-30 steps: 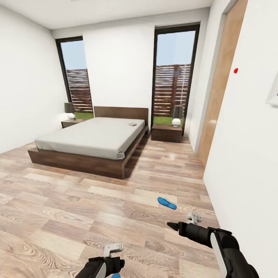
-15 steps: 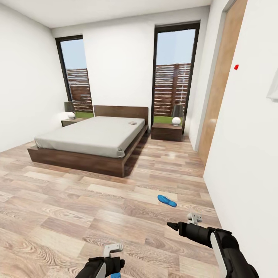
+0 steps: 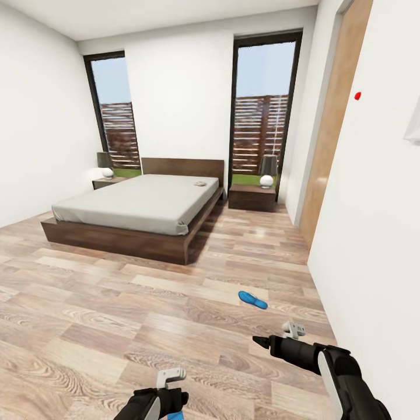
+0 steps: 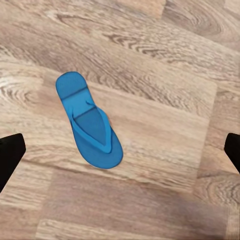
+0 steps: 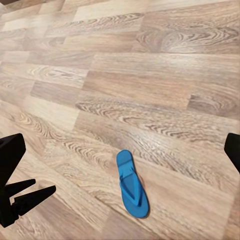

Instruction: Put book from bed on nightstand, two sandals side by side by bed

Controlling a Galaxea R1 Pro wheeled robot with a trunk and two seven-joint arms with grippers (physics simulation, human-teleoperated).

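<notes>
The bed (image 3: 140, 207) stands across the bedroom with the small book (image 3: 200, 183) lying near its headboard. A nightstand (image 3: 251, 198) sits at its right side and another nightstand (image 3: 108, 184) at its left. One blue sandal (image 3: 252, 300) lies on the plank floor ahead of my right gripper (image 3: 261, 341), which is open. The other sandal (image 3: 175, 416) peeks out under my left gripper (image 3: 169, 402). In the left wrist view this sandal (image 4: 89, 120) lies flat on the floor below the open fingertips (image 4: 10, 155). The right wrist view has a sandal (image 5: 132, 184) between its spread fingertips (image 5: 11, 150).
A white wall (image 3: 373, 233) runs close along my right, with a tan wood panel (image 3: 329, 128) further on. Each nightstand carries a lamp (image 3: 267, 172). Tall dark-framed windows (image 3: 261, 111) flank the bed. Open wood floor (image 3: 116, 315) stretches between me and the bed.
The whole head view has shifted slightly, with bed, sandal and wall marks sliding up in the picture: the camera moved. Both arms hold the same pose.
</notes>
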